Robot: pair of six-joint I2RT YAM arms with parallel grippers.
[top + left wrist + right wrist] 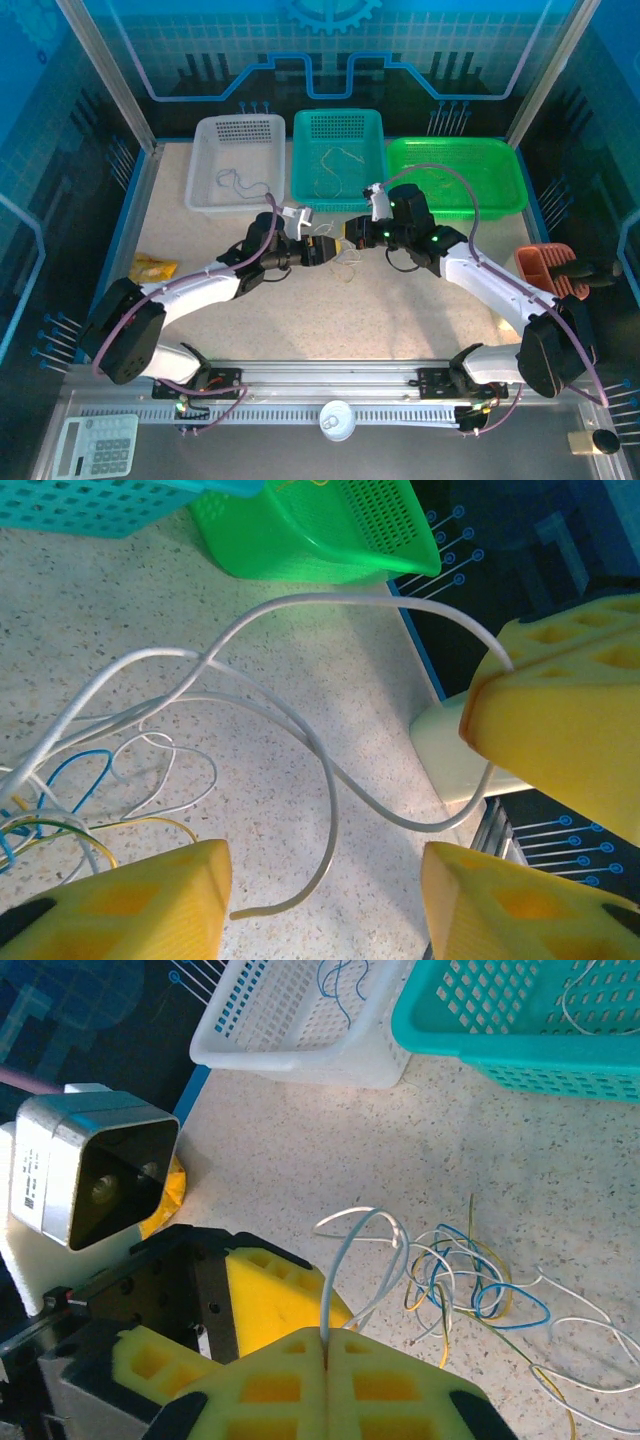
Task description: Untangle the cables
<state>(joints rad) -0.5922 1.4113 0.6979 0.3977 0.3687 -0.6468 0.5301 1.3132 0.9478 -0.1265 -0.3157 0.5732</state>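
cables [470,1280] lie in a loose blue, white and yellow tangle on the speckled table [420,310], on the near side of the teal basket [365,135], between the two arms. right gripper [325,1350] pinches one white cable [300,599] between pressed-together pads. left gripper [325,905] stands spread, a loose white cable end [245,914] lying between its fingers

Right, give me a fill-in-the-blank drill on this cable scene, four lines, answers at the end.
1. The white cable is pinched by the ___ gripper.
2. The teal basket stands between the white basket and the ___ basket.
3. The left gripper has its jaws ___, with a loose cable end lying between them.
4. The tangle of cables lies on the ___, outside the baskets.
Missing words: right; green; open; table.
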